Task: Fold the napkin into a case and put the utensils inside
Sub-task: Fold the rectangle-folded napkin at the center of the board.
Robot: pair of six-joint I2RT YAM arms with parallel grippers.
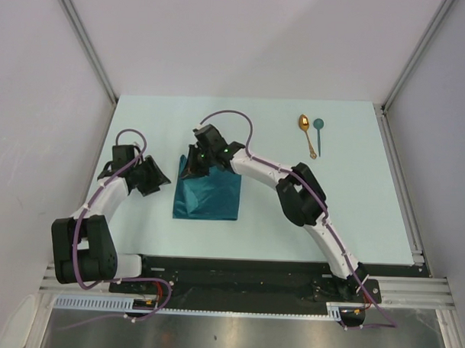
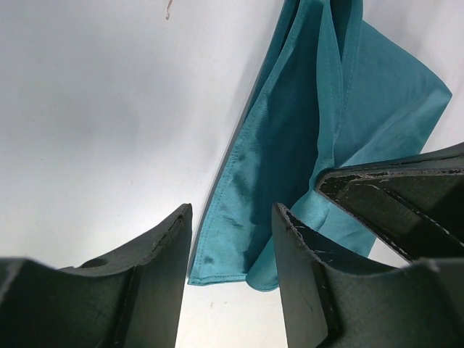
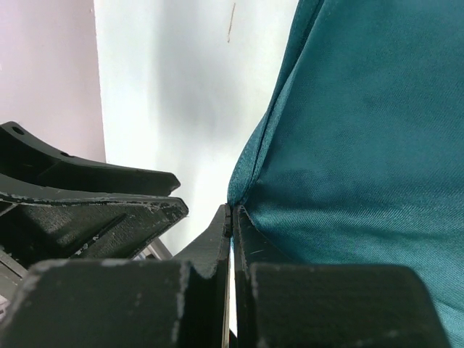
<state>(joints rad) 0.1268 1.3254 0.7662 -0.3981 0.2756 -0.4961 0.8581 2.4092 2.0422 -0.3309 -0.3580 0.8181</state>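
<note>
Pinching the napkin at its left edge, right pincer clamps; left pincer gapes alongside.

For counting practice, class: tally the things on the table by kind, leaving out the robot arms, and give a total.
Spoons: 2 (gold spoon, teal spoon)
Napkin: 1
Total: 3

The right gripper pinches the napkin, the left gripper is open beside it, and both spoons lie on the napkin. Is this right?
Not fully. The gold spoon and the teal spoon lie on the bare table, apart from the napkin, as the top external view shows. The right gripper does pinch the napkin, and the left gripper is open beside it.
</note>
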